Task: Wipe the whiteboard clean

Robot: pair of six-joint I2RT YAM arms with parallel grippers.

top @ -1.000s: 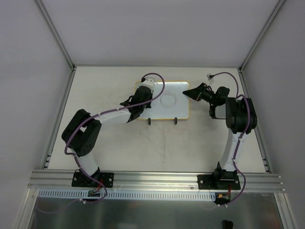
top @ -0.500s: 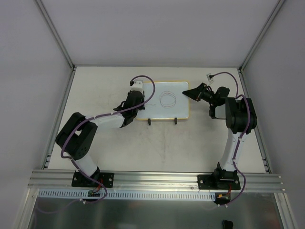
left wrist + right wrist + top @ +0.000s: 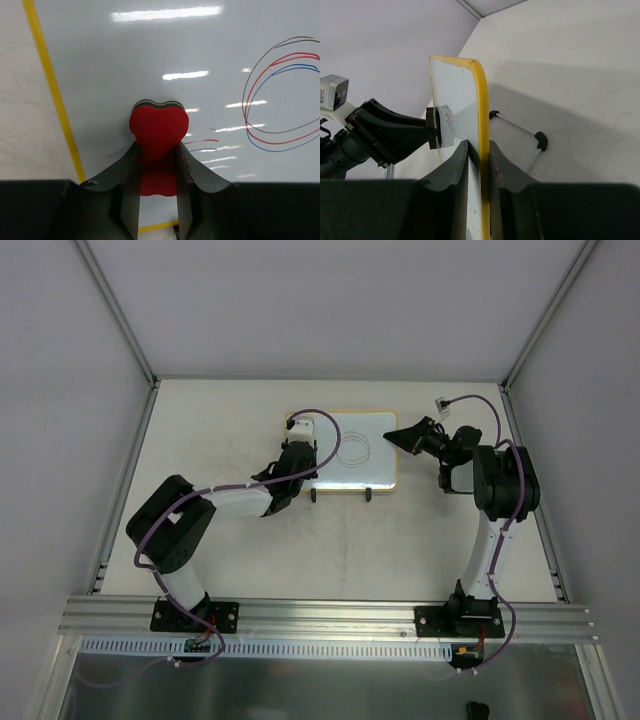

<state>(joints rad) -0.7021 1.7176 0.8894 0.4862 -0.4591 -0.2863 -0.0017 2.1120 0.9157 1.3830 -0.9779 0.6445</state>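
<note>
Whiteboard [image 3: 372, 468] work was in hand, with the board propped well in from the near edge of the table [image 3: 200, 420], over toward the far edge and a little right of the middle. Nearest the arms' bases were its two black feet [image 3: 315, 495], planted on the table so that the face leaned back and up, a slope an arm could reach.

Just beyond the feet, the left gripper [image 3: 157, 150] was closed on the red eraser [image 3: 158, 125], gripping it by the lower half. That left the rounded top half proud of the fingers, with its felt side flat against the glossy surface near the board's left frame. Held that way, the pad could rub while the fingers kept off the board.

On the board's right edge, the right gripper [image 3: 479, 150] was clamped over the yellow frame, one finger on each side. This looked like a brace: a light board on thin wire feet would probably slide or tip under the eraser's push.

Farther across the face, toward the middle, the overlapping loops [image 3: 281, 95] in grey, red and blue were unerased, well apart from the pad. A few short streaks [image 3: 200, 145] lay just beside it. By my reading most of the wiping was yet to do, and the pad needed to travel right.
</note>
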